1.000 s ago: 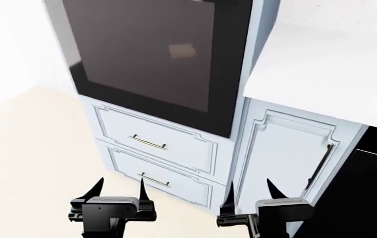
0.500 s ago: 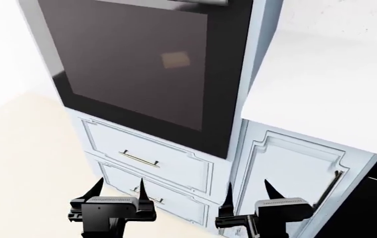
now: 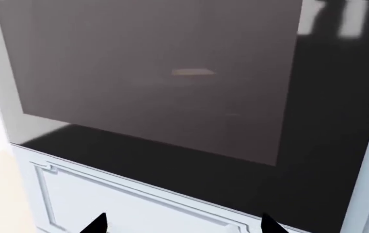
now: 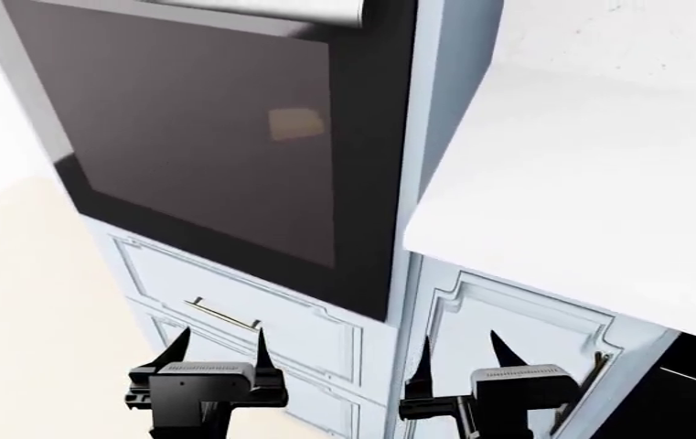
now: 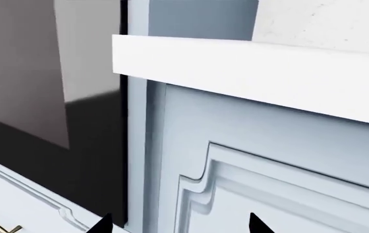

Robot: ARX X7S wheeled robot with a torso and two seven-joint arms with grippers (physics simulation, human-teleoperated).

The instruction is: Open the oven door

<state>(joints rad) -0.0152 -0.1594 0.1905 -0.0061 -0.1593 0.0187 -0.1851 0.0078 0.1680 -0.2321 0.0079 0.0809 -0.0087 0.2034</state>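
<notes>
The oven door is a big dark glass panel in a black frame, shut flush in its pale blue cabinet column. Its silver bar handle runs along the top edge of the head view. The left wrist view is filled by the oven door; the right wrist view catches its right edge. My left gripper hangs open low in front of the drawers, well below the handle. My right gripper is open too, in front of the cabinet door. Neither touches anything.
Below the oven are pale blue drawer fronts, the upper with a brass handle. A white countertop juts out at the right above a cabinet door. A black appliance front sits at far right. Beige floor lies to the left.
The view has shifted so the oven sits lower and further left, and the silver handle has come into sight at the top. Both grippers keep their place and stay open.
</notes>
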